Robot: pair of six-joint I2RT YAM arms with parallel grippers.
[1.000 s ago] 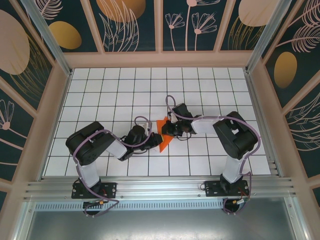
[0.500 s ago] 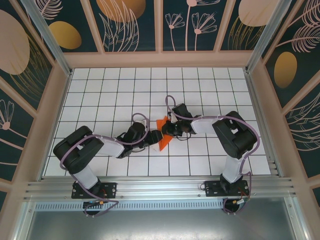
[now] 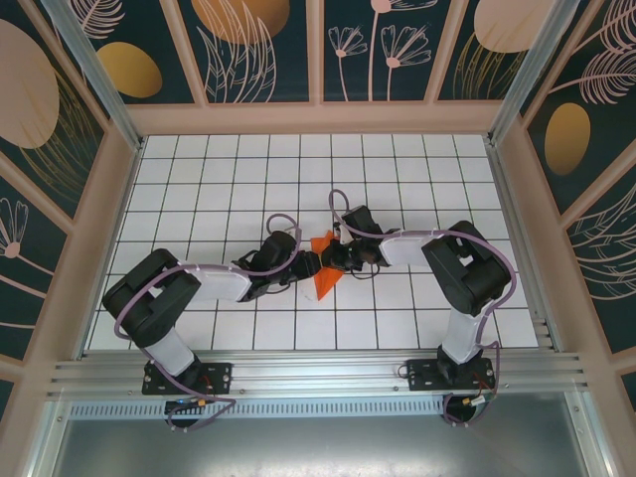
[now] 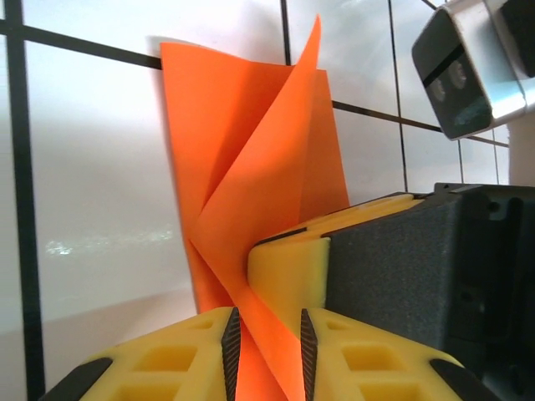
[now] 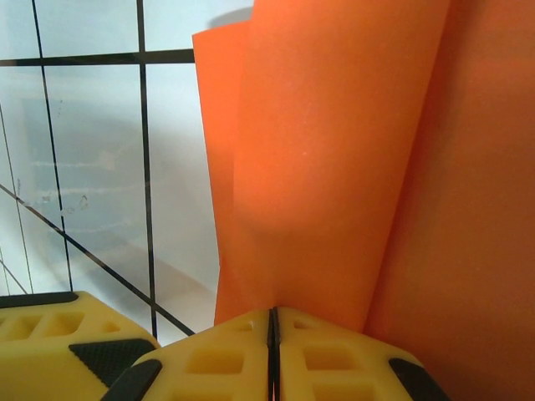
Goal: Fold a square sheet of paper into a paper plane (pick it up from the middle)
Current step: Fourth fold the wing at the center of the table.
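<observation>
The square sheet of paper (image 3: 323, 282) is bright orange, partly folded, and stands up off the white tiles in the middle of the table. In the left wrist view the paper (image 4: 251, 150) has a raised diagonal flap that runs down between the jaws of my left gripper (image 4: 267, 351). Those jaws stand apart, with a gap on each side of the flap. My right gripper (image 5: 272, 322) is shut on the middle of the paper (image 5: 334, 150). Seen from above, the left gripper (image 3: 306, 266) and the right gripper (image 3: 334, 260) meet at the sheet from opposite sides.
The right gripper's yellow finger (image 4: 288, 271) and black body sit right beside my left jaws. A yellow finger (image 5: 50, 334) of the left gripper shows at the bottom left of the right wrist view. Wooden walls (image 3: 318, 117) ring the white tiled floor (image 3: 199, 179).
My left gripper has moved up and slightly to the left. The right arm and the paper have stayed almost still.
</observation>
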